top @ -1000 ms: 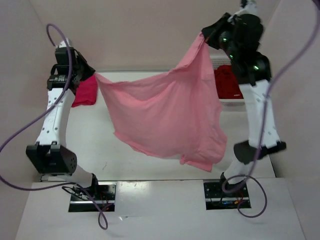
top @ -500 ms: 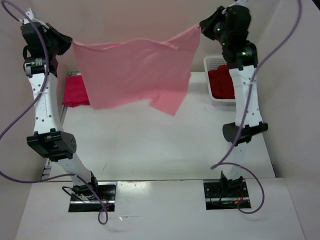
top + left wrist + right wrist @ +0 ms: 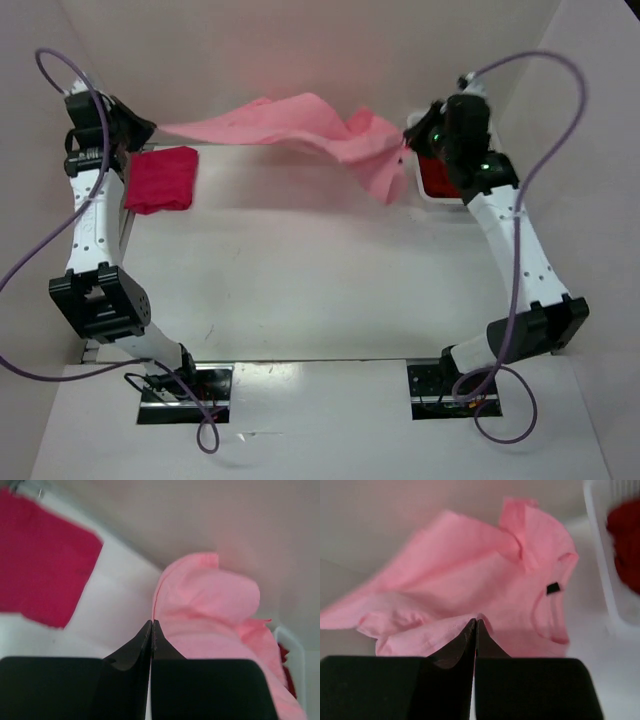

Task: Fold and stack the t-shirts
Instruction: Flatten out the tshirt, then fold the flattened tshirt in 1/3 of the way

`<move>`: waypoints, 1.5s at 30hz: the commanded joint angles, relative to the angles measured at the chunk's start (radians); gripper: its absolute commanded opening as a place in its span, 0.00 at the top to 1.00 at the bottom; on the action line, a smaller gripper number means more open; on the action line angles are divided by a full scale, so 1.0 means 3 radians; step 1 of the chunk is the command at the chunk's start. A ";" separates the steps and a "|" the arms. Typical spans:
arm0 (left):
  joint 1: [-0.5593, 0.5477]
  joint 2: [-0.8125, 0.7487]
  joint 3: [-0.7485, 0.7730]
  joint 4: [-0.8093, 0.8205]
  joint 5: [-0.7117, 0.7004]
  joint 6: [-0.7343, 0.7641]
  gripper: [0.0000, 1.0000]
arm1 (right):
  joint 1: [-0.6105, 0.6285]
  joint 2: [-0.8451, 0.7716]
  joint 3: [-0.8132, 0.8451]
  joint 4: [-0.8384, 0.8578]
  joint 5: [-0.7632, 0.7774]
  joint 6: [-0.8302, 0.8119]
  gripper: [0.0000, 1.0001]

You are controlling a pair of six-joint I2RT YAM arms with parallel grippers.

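1. A white table [image 3: 300, 270] fills the middle of the overhead view, boxed in by plain beige walls [image 3: 300, 50]. A white lattice basket [image 3: 432, 197] sits at the upper right.
2. The light pink t-shirt [image 3: 290, 125] hangs in the air across the top of the frame between both grippers. It is rippled and bunches toward the right, where a flap droops. The right wrist view shows its neckline with a dark tag.
3. The magenta-red shirt [image 3: 160, 180] lies folded flat on the table at the upper left. The dark crimson shirt [image 3: 625, 545] is heaped inside the basket.
4. The left arm rises along the left edge, with the left gripper [image 3: 151, 625] clamped tight on the pink shirt's left end.
5. The right arm leans from lower right to upper right, with the right gripper [image 3: 476, 622] pinched on the shirt's right end.
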 commanded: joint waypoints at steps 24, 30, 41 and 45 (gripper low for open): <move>-0.0136 -0.1609 -0.3120 -0.0634 -0.0009 0.0200 0.98 | -0.0048 -0.1705 -0.2836 -0.1469 -0.0923 0.0567 1.00; -0.0136 -0.1258 -0.2952 -0.0154 0.0026 0.0104 0.98 | -0.0139 -0.1037 -0.2709 -0.0754 -0.0810 0.0567 1.00; -0.0285 -0.0045 -0.2206 0.0286 -0.0127 0.0042 0.98 | -0.0355 0.0411 -0.1549 -0.0226 -0.0478 0.0137 1.00; -0.0285 0.0272 -0.1930 0.0358 -0.0127 -0.0024 0.98 | -0.0385 0.0805 -0.1226 -0.0160 -0.0310 0.0106 1.00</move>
